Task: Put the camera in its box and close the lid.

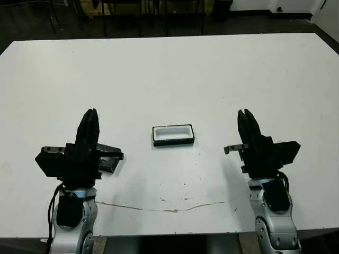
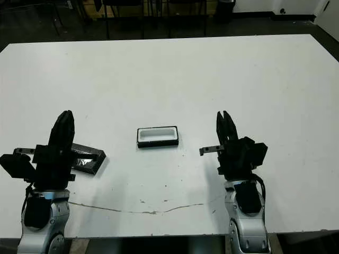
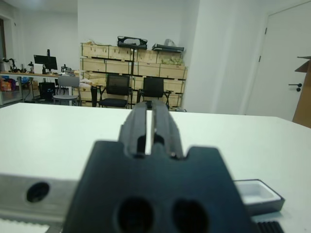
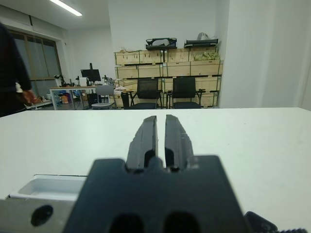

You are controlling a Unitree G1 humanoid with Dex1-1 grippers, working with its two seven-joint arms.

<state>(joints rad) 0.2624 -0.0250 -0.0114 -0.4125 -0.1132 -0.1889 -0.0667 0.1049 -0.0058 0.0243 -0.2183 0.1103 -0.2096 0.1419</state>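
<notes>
The box [image 1: 173, 134] lies open in the middle of the table, its white lining bare; it also shows as the box [image 3: 257, 194] in the left wrist view. The lid [image 2: 87, 160], flat and black with a silvery strip, rests on the table beside my left arm and is partly hidden by it. My left gripper [image 1: 91, 112] points away from me, left of the box, shut and holding nothing. To the right of the box, my right gripper [image 1: 244, 112] is likewise shut on nothing. The camera is partly in view at the lower right of the right wrist view.
A thin crack-like mark [image 1: 159, 207] runs along the table near its front edge. Chairs and stacked crates [image 4: 165, 63] stand beyond the far edge. A person [image 4: 10, 73] is at the side of the right wrist view.
</notes>
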